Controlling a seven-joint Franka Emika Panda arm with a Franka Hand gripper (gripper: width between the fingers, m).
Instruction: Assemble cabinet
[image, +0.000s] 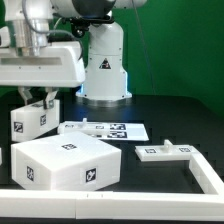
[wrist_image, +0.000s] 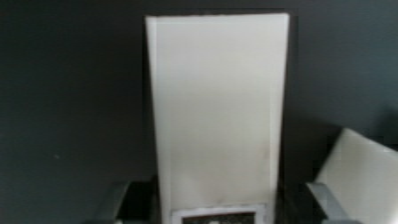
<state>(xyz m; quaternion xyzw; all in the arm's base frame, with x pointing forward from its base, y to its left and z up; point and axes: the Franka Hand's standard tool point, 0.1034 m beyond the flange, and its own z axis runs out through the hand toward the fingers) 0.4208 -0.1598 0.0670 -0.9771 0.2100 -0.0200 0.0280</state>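
White panel (wrist_image: 217, 100) pinched in your gripper (image: 40, 100), jaws closed against its sides, shell (image: 65, 165) near the gripper, marker board (image: 100, 130) beside, block (image: 165, 152) well apart.

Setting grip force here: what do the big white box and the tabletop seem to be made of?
The big white box looks like matte plastic: even, dull white faces without glare, carrying black-and-white tags. The tabletop looks dark and matte, perhaps a cloth or mat; it shows no shine, so the exact material stays open.
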